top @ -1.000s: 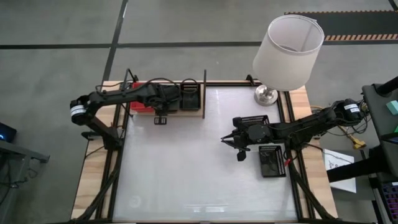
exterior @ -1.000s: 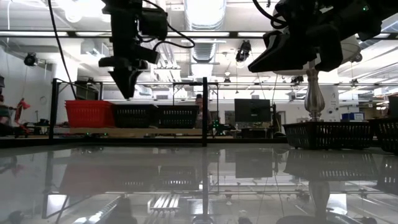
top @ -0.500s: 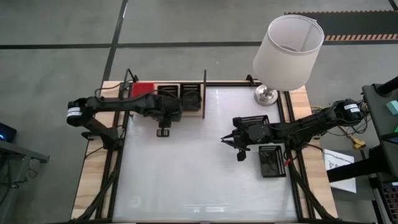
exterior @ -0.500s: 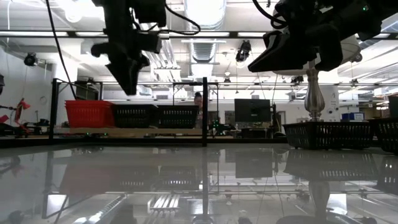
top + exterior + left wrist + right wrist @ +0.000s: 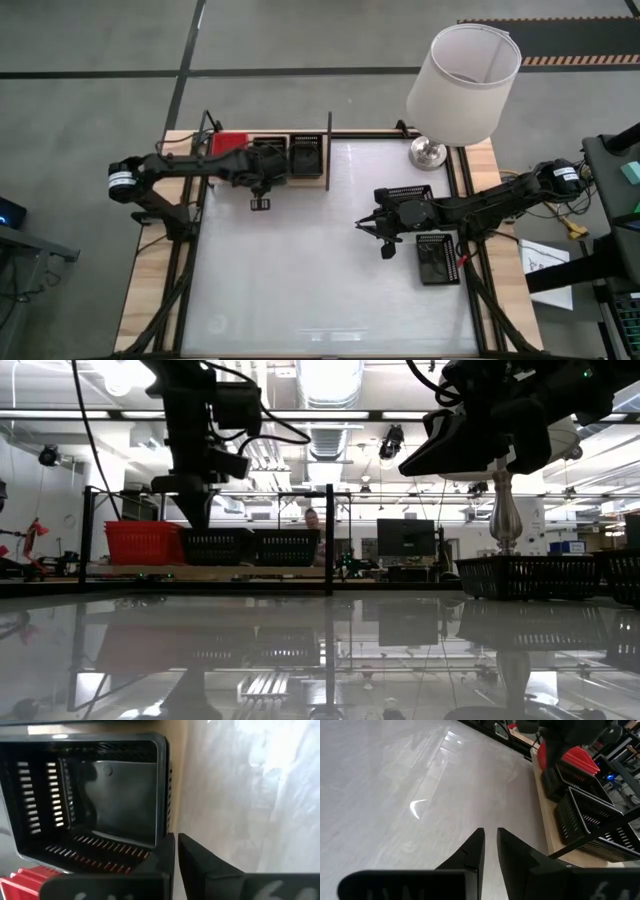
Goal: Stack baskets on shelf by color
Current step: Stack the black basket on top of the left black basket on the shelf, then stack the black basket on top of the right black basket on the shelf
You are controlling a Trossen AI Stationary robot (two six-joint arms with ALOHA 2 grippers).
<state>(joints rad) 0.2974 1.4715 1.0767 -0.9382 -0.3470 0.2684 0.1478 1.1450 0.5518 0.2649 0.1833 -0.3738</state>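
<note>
Two arms are over the bench point(image 5: 300, 280), and only the left one looks busy. Its left hand point(image 5: 259, 203) hangs at the front edge of the shelf point(image 5: 270, 183), just before the black baskets point(image 5: 306, 158), with its fingers pressed together and nothing between them. From its own wrist view a black basket point(image 5: 95, 795) sits right ahead, open side up, with a sliver of red basket point(image 5: 20, 882) showing beside it. To my eye the fingers are together because the hand has nothing to carry here; the baskets on the shelf stand free of it.

On the shelf the sorting by colour already reads plainly: the red baskets point(image 5: 228, 143) are at the outer end, the black ones next to them and up against the upright divider point(image 5: 329, 150). That grouping seems the whole point of where each one stands.

Over on the other side, the right hand point(image 5: 383, 245) waits above the bare bench, fingers nearly together with a thin gap, holding nothing. Just beside it lie two more black baskets point(image 5: 437, 257) near the lamp point(image 5: 462, 75), well apart from the shelf. I'd judge those are still to be carried across to the black stack.
</note>
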